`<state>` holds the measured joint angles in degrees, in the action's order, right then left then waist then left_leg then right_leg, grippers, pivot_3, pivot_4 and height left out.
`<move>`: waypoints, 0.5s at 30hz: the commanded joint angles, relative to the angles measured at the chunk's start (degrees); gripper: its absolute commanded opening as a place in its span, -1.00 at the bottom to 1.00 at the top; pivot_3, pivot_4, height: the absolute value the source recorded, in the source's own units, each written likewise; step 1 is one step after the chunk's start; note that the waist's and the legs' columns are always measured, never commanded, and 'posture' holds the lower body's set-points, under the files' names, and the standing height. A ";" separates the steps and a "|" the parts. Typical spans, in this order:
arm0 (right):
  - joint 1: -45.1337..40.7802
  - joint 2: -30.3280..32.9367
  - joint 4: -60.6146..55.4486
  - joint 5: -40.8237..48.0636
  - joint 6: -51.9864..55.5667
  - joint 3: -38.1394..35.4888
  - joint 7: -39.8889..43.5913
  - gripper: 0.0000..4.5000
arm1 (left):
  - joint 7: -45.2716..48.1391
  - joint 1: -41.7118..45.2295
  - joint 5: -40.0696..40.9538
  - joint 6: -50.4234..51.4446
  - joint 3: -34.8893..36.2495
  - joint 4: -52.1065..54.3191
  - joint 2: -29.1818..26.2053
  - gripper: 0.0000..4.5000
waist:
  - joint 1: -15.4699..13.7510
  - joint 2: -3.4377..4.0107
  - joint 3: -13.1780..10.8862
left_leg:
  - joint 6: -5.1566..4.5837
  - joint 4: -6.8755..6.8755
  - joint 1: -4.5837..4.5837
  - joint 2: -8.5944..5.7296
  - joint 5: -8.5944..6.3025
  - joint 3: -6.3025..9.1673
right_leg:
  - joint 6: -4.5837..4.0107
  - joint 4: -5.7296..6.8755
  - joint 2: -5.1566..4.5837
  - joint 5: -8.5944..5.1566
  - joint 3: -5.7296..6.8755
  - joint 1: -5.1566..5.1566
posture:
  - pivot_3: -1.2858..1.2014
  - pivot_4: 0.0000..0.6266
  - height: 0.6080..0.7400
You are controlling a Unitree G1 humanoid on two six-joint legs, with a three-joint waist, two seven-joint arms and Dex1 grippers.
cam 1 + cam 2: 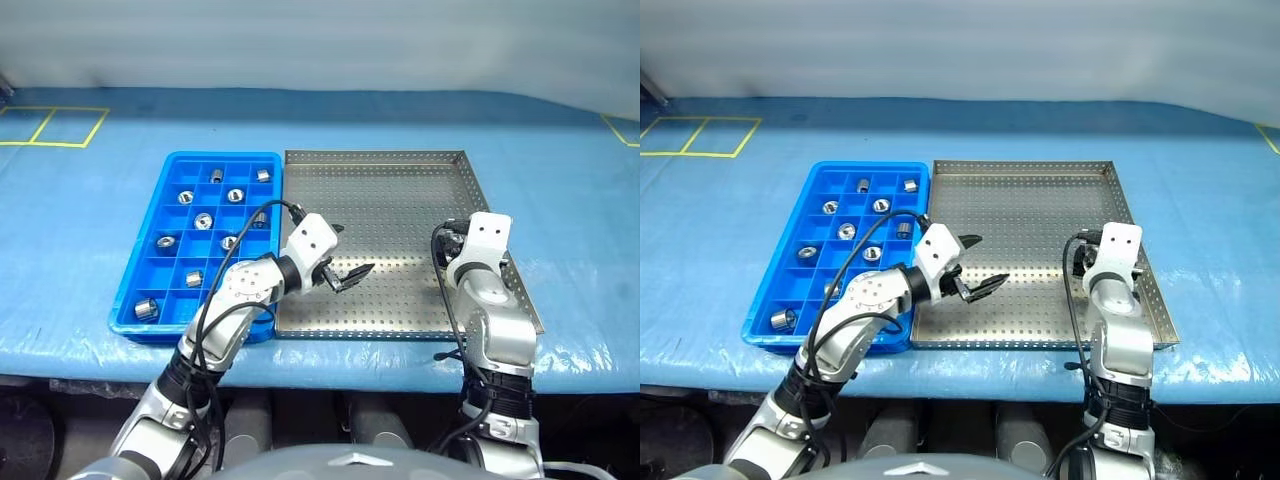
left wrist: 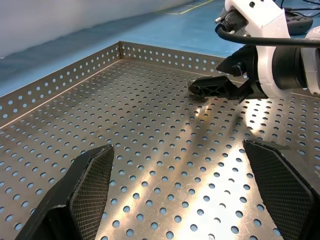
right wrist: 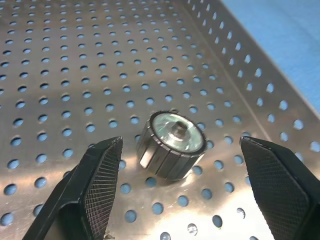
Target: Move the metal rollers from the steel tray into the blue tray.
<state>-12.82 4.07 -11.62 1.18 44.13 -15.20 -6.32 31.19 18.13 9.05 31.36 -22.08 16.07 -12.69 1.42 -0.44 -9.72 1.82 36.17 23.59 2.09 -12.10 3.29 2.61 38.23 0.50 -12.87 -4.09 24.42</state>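
Rollers, small shiny silver cylinders with a central hole, mostly lie already in the bright blue plastic compartment tray (image 1: 170,300), about ten of them (image 1: 204,221) spread over its square cells. One roller (image 3: 171,145) is left on the large perforated silver steel tray (image 1: 400,190), near its rim at about four o'clock of the floor.

The step in hand looks like the approach to this last piece. The right gripper (image 3: 180,187) hangs low over it, fingers (image 3: 97,182) spread wide with the roller between and just ahead of them, not yet touched. The next move calls for easing forward so the pads bracket the ribbed side, then closing squarely, since a round part can squirt away.

The left gripper (image 1: 343,262) hovers over the steel tray's seven o'clock area, fingers apart and empty.

The right wrist view shows the roller, which the head views hide behind the right hand; the head views alone show the filled blue tray.
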 commanded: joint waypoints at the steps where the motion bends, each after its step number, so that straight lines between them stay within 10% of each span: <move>1: -0.82 -0.19 -1.37 1.23 -2.30 -1.23 -0.37 0.76 | -0.35 -0.66 -0.03 0.38 -0.28 3.53 0.09 1.00 | -0.11 0.01 0.00 | 0.00 0.00 0.00 0.00 0.00 0.00 | 0.00 0.00 0.00 0.00 0.00 0.00 | 0.12 -0.52 1.00; 6: -2.06 -0.09 -0.52 2.08 -1.24 -1.52 -0.85 0.76 | -0.53 -0.86 -0.17 0.68 -0.50 3.76 0.16 1.00 | -0.27 0.01 0.01 | 0.00 0.02 0.00 0.00 0.00 0.00 | 0.00 0.00 0.00 0.00 0.00 -0.01 | 0.12 -0.52 1.00; 15: -3.10 0.32 -0.51 2.46 -0.10 -1.55 -1.73 -0.21 | -1.07 -0.91 -0.12 0.99 -0.39 4.19 -0.12 1.00 | -0.35 0.02 0.01 | 0.00 0.01 0.00 0.00 0.00 0.00 | 0.00 0.00 -0.01 0.00 0.00 0.00 | 0.12 -0.52 1.00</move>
<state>-14.59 4.03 -11.14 3.44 44.22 -16.38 -7.51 30.10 16.93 9.05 32.35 -22.54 17.16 -12.91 1.06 -0.41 -9.71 1.82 36.18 23.58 2.08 -12.10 3.29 2.61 38.24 0.50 -12.86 -4.09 24.41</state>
